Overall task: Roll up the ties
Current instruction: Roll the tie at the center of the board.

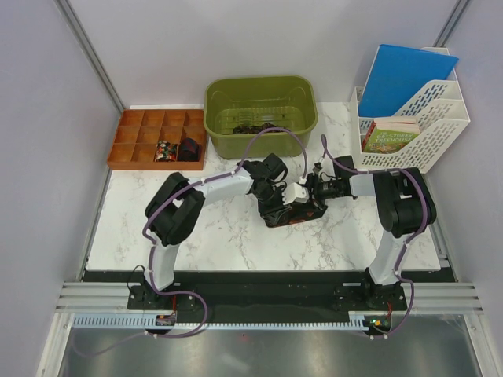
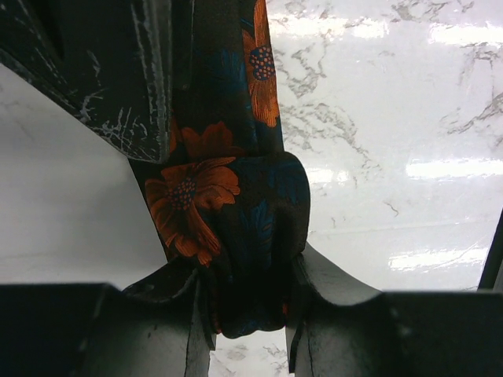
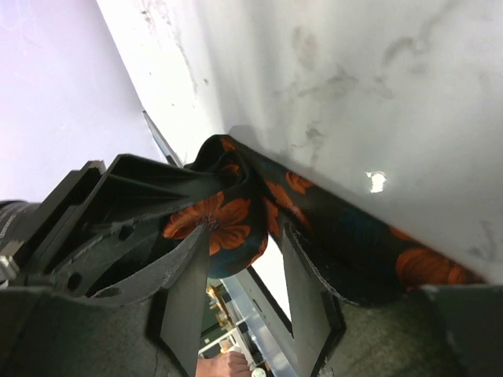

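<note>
A: Two dark coils (image 1: 166, 150) sit in far-left orange tray (image 1: 134, 138) — done?
B: Likely; black orange-flowered fabric tie (image 1: 292, 214) mid-table. Left claw (image 2: 245, 314) clamps it, right claw (image 3: 240, 283) hold unclear. More ties (image 1: 253, 126) in far green tub (image 1: 302, 110).

Light: we see bright, even overhead light | Glare: white streaks on the marble table (image 2: 440, 169) | Focus: we find the close tie (image 2: 236, 228) dim, slightly soft

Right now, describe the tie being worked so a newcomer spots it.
On the marble table, in front of the green bin, the tie sits centrally in the left gripper. Unlike the coils in the wooden tray, it is out over the tabletop.
</note>
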Tool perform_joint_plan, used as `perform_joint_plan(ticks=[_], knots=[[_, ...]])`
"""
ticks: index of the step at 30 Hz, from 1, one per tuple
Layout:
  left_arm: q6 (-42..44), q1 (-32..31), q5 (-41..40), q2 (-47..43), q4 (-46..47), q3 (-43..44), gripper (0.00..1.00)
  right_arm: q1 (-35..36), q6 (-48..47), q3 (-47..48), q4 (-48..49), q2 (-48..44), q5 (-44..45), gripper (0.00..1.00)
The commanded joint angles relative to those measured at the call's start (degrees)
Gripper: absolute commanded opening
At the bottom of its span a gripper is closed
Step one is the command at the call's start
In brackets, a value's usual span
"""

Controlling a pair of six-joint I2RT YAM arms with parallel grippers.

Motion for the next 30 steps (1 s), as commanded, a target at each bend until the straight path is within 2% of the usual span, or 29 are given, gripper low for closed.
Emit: perform_joint_plan(ticks=[1,7,12,14,21,30], knots=[[1.63,3.06,-6.99,2.85,-6.76,-4.2,0.02,1.76,6.6,-0.56,8.23,-3.43,-0.79,0.5],[2.59,4.47,-6.91,1.62,-6.93,-5.08,0.02,3.17,8.45,-0.12,11.31,-4.58,-1.14,0.51],[3.04,4.64,-5.59,1.27,-6.76,-5.09,0.02,5.63,15.65,-2.05,19.56,-4.49,-0.88,0.51],[2.86,4.99,-5.06,1.53,-6.67,-4.82,0.02,6.6,15.93,-2.31,19.67,-4.66,-0.35,0.52],[2.77,5.61,-4.09,1.44,-6.49,-4.12,0.02,8.71,12.41,-2.93,16.86,-3.35,1.49,0.54],[2.6,6.14,-3.48,1.27,-6.06,-3.94,0.02,8.98,0.63,-1.09,7.63,-0.54,4.22,0.49]])
